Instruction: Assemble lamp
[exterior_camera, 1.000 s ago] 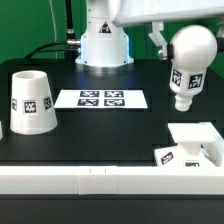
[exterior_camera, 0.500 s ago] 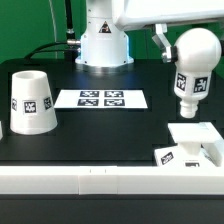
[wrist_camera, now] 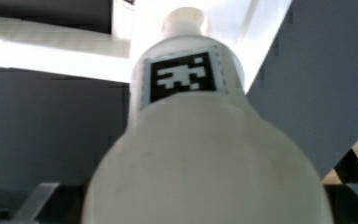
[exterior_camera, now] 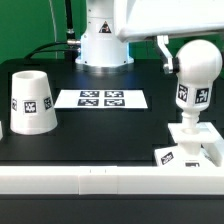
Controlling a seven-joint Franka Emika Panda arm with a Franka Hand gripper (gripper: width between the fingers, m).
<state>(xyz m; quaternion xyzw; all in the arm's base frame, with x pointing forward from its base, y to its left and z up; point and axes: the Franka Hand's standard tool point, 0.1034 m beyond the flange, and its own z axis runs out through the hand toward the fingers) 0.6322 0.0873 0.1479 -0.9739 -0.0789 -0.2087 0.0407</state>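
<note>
A black tabletop fills the scene, edged along the front by a white rail, with a dim back wall behind and the big white robot pedestal at the far side. The shade stands wide end down on the exterior view's left, well apart from the rest. It looks parked there, out of the way until it is needed.

On the exterior view's right, the bulb hangs upright, round head up and stem pointing down. It sits directly over the base, which lies flat near the front rail. That pose suits lowering the stem into the base's socket. I cannot tell whether the tip already touches or is just above.

The gripper is closed around the bulb's head, with one dark finger showing beside it. In the wrist view the bulb fills nearly everything, its tag facing the camera.

The marker board lies flat between the pedestal and the front, near the shade.
</note>
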